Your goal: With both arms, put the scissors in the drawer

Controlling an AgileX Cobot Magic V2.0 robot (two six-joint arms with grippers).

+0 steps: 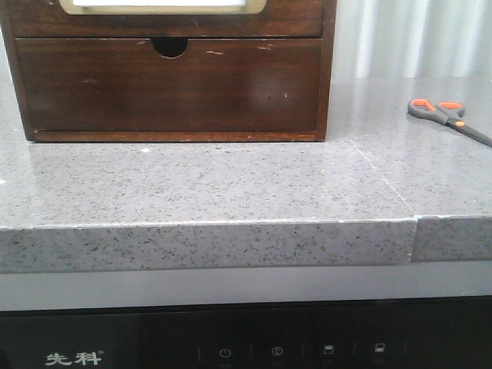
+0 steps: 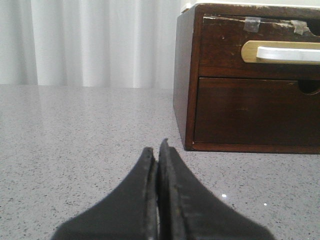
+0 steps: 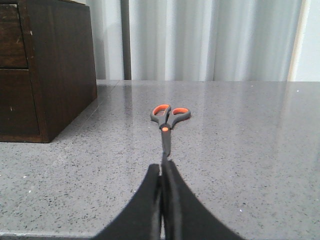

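Grey countertop (image 3: 250, 150), scissors (image 3: 169, 118) beyond right hand (image 3: 162, 167)

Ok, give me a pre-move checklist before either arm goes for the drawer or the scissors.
1. Scissors free on the counter, nothing on them: ok.
2. Scissors lined up ahead of the right gripper, blades toward it: ok.
3. Right gripper open for a grasp: not ok, fingers pressed shut.
4. Left gripper open for the pull: not ok, also shut, and apart from the cabinet.
5. Drawer open to receive the scissors: not ok, its front sits flush with the cabinet.
6. Room inside the drawer: cannot tell while shut.
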